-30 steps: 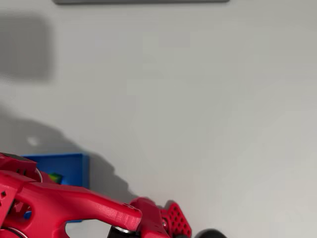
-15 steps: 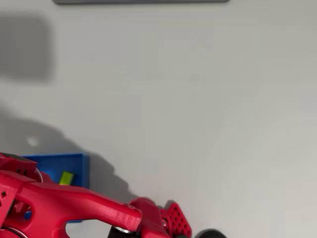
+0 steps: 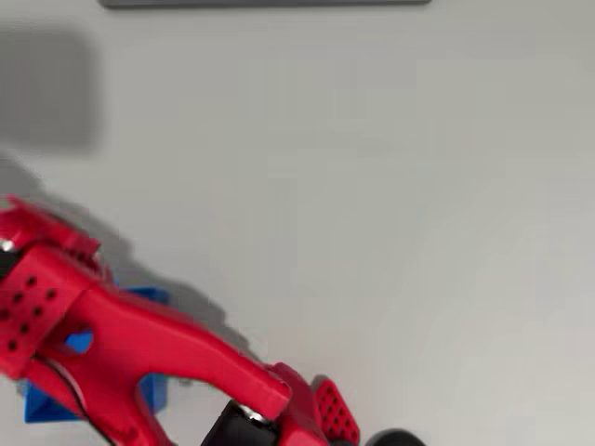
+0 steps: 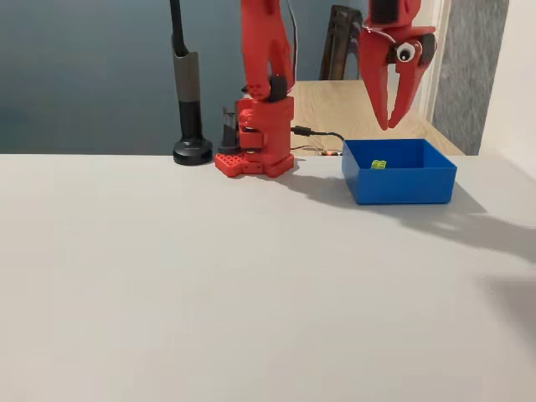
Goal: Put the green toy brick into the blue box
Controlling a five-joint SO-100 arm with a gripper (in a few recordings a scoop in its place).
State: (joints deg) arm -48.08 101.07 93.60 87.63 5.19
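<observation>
— Pale grey bench [image 4: 209,285], dark blue wall behind; red arm base [image 4: 254,138] at upper centre of the fixed view. And the blue box [image 4: 399,182]?

— Right of centre, just beside the base. Holds the green toy brick [image 4: 379,164] — lying on its floor toward the left side.

— Fingers [image 4: 390,121]?

— Hanging above the box, pointing down, slightly apart, gripping nothing. Clear of the brick.

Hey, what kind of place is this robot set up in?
Probably a room in a home or small office, not a factory. The red arm's base sits on a plain white table, a wooden table stands behind it, and the wall is a dark blue-grey.
</observation>
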